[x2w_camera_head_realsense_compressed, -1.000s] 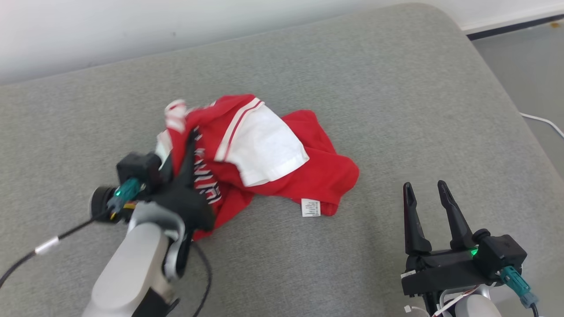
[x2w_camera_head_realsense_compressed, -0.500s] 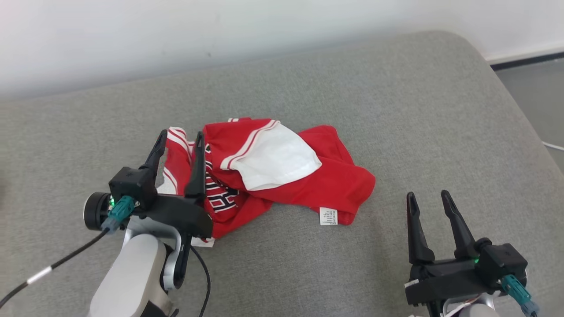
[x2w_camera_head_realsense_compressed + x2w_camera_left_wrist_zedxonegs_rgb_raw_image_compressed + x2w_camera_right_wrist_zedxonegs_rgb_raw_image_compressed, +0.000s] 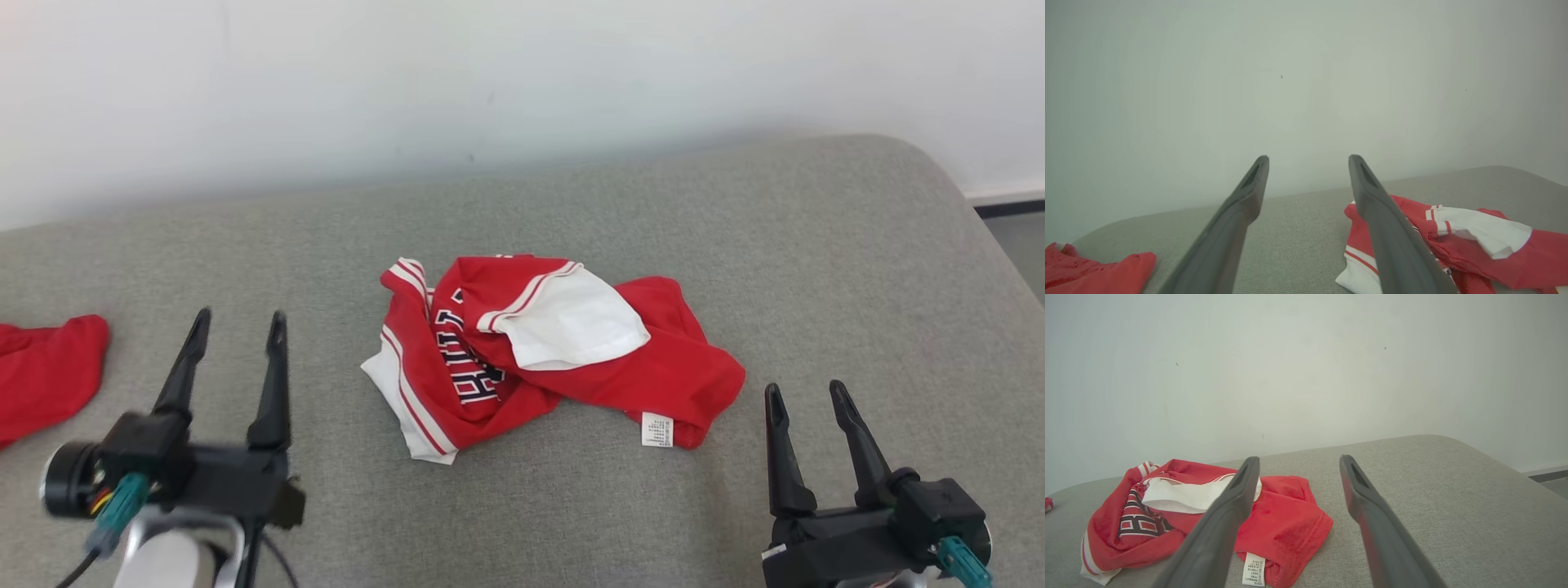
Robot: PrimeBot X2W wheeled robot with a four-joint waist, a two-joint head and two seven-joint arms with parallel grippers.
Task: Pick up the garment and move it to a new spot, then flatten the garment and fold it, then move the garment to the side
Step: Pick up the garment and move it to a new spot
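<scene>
Head view: crumpled red jersey (image 3: 555,351) is lying mid-frame on a round-edged, woven grey cushion (image 3: 735,237).
Left gripper (image 3: 241,314) and right gripper (image 3: 804,388) are hovering wide open, empty, bare cushion around them.

Open cushion (image 3: 759,245) all around crumpled garment (image 3: 563,351)

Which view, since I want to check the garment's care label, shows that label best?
The right wrist view: the care label lies large at the near hem of the garment, print lines visible. The head view shows it small, at the red hem. The left wrist view catches the garment's striped, white-panelled side.
</scene>
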